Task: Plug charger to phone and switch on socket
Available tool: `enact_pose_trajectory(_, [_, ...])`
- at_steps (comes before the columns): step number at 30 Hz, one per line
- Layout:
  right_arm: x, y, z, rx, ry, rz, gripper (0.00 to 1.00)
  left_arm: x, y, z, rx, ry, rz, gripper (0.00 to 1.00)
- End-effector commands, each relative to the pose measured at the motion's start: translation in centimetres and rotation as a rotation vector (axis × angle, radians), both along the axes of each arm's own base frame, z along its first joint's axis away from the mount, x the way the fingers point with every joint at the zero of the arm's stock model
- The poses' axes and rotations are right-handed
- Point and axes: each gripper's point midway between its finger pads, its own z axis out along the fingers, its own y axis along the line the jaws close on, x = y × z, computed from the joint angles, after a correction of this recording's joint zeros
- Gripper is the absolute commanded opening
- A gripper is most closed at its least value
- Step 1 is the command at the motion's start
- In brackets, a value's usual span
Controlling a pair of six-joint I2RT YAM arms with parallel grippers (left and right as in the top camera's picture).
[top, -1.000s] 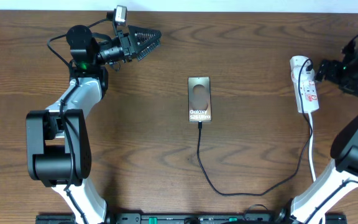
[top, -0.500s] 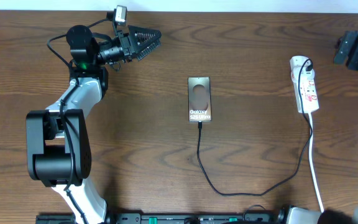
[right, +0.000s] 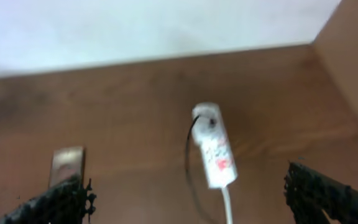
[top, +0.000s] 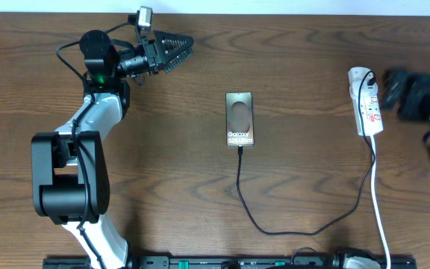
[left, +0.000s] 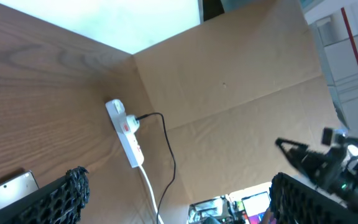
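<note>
The phone [top: 240,119] lies face up mid-table, also seen as phone [right: 67,165] and phone [left: 11,183]. The thin black charger [top: 275,229] runs from the phone's near edge, loops across the table and rises to a black plug at the far end of the white socket [top: 366,102]. The socket [right: 216,149] lies flat, and shows again as socket [left: 127,134]. My right gripper [top: 398,88] is a motion-blurred dark shape just right of the socket; in its wrist view the right gripper [right: 186,180] stands open and empty. My left gripper [top: 178,48] hovers open at the far left.
The socket's white cord [top: 379,217] trails to the table's front edge. A brown cardboard wall [left: 241,81] stands past the table's right side. The left arm's base [top: 140,264] sits at the near left. The table's far edge [right: 166,59] meets a white wall.
The right arm swung away to the far right corner, then came back high above the table beside the socket, now blurred by motion. The left arm, phone and charger have not moved.
</note>
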Motion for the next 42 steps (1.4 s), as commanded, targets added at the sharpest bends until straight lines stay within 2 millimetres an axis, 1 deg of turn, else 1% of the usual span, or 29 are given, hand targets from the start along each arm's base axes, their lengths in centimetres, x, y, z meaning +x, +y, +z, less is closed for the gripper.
enact_pose_trajectory(1, [-0.7,1.2,-4.9,-0.035,0.109,0.061,0.99,-0.1,0.1,1.0,0.003,-0.037,-0.001,0.93])
enact_pose_trajectory(2, [-1.2,1.8,-7.4,-0.034,0.132,0.082,0.99,-0.1,0.1,1.0,0.003,-0.037,-0.001,0.93])
enact_pose_trajectory(3, [-1.7,2.2,-9.2,-0.032,0.156,0.096,0.99,-0.1,0.1,1.0,0.003,-0.037,-0.001,0.93])
enact_pose_trajectory(4, [-2.0,2.4,-10.0,-0.031,0.17,0.103,0.99,-0.1,0.1,1.0,0.003,-0.037,-0.001,0.93])
enact_pose_trajectory(6, [-3.3,3.2,-13.3,-0.027,0.236,0.13,0.99,-0.1,0.1,1.0,0.003,-0.037,-0.001,0.93])
enact_pose_trajectory(8, [-4.5,3.7,-16.0,-0.025,0.292,0.149,0.99,-0.1,0.1,1.0,0.003,-0.037,-0.001,0.93])
enact_pose_trajectory(10, [-5.5,3.8,-18.5,-0.03,0.329,0.152,0.99,-0.1,0.1,1.0,0.003,-0.037,-0.001,0.93])
enact_pose_trajectory(12, [-5.4,3.7,-20.3,-0.033,0.315,0.15,0.99,-0.1,0.1,1.0,0.003,-0.037,-0.001,0.93])
enact_pose_trajectory(13, [-5.3,3.8,-21.8,-0.034,0.289,0.154,0.99,-0.1,0.1,1.0,0.003,-0.037,-0.001,0.93])
enact_pose_trajectory(16, [-4.8,4.7,-24.0,-0.033,0.212,0.192,0.99,-0.1,0.1,1.0,0.003,-0.037,-0.001,0.93])
enact_pose_trajectory(21, [-4.8,7.1,-26.6,0.011,0.042,0.293,0.99,-0.1,0.1,1.0,0.003,-0.037,-0.001,0.93])
enact_pose_trajectory(24, [-5.0,7.6,-27.8,0.024,-0.019,0.321,0.99,-0.1,0.1,1.0,0.003,-0.037,-0.001,0.93])
enact_pose_trajectory(30, [-6.5,8.9,-31.4,0.059,-0.089,0.386,0.99,-0.1,0.1,1.0,0.003,-0.037,-0.001,0.93])
enact_pose_trajectory(32, [-7.0,9.4,-32.3,0.075,-0.102,0.414,0.99,-0.1,0.1,1.0,0.003,-0.037,-0.001,0.93])
enact_pose_trajectory(33, [-7.1,9.6,-32.5,0.08,-0.113,0.424,0.99,-0.1,0.1,1.0,0.003,-0.037,-0.001,0.93])
enact_pose_trajectory(35, [-6.9,9.6,-31.9,0.078,-0.136,0.429,0.99,-0.1,0.1,1.0,0.003,-0.037,-0.001,0.93])
enact_pose_trajectory(39, [-7.0,9.8,-31.8,0.091,-0.14,0.432,0.99,-0.1,0.1,1.0,0.003,-0.037,-0.001,0.93])
enact_pose_trajectory(42, [-6.9,9.9,-31.3,0.101,-0.16,0.43,0.99,-0.1,0.1,1.0,0.003,-0.037,-0.001,0.93])
